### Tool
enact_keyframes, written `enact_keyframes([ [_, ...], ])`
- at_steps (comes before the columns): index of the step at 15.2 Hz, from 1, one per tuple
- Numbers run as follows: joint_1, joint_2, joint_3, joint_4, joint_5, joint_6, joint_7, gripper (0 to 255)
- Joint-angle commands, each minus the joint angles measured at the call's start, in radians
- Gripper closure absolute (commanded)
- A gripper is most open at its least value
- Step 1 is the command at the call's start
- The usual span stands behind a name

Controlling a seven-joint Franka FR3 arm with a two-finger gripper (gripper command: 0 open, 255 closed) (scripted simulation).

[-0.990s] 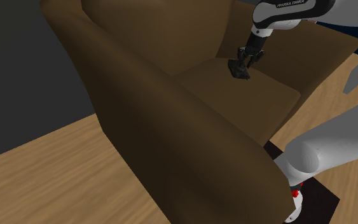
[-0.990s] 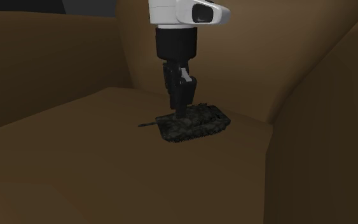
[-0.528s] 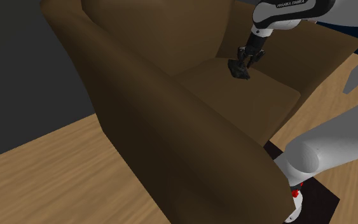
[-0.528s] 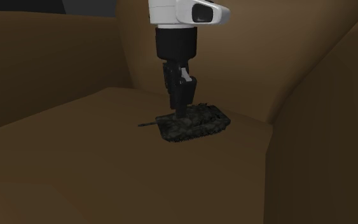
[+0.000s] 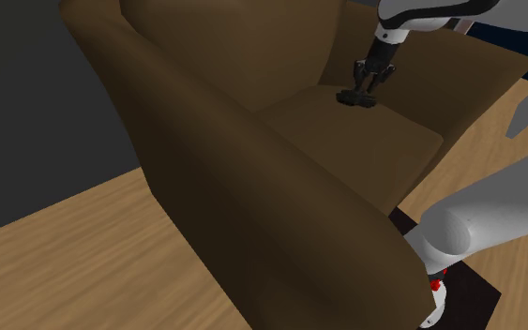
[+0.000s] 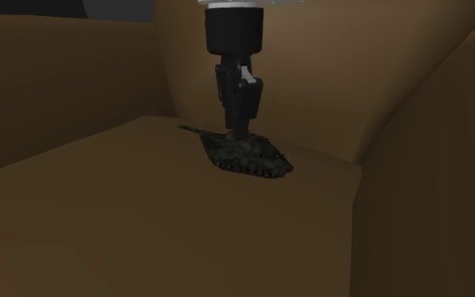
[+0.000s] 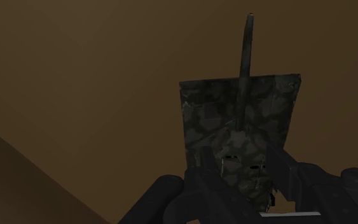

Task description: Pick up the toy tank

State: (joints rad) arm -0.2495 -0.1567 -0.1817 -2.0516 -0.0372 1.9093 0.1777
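The toy tank (image 6: pixel 252 159) is held in the tool (image 6: pixel 238 131), still resting on the sofa seat (image 6: pixel 143 228).

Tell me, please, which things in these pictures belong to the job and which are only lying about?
Belong to the job:
- toy tank, dark camouflage, at the sofa's seat
- gripper, shut on the tank

Only lying about:
- brown sofa
- wooden floor
- dark grey wall
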Motion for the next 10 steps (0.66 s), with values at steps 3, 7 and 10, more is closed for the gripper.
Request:
enact_keyframes([
  [3,0.000,-0.009,0.001,0.045,-0.001,-0.054,0.000,255],
  [7,0.001,-0.011,0.002,0.097,-0.001,-0.107,-0.001,255],
  [10,0.001,-0.011,0.002,0.112,0.000,-0.123,-0.001,255],
])
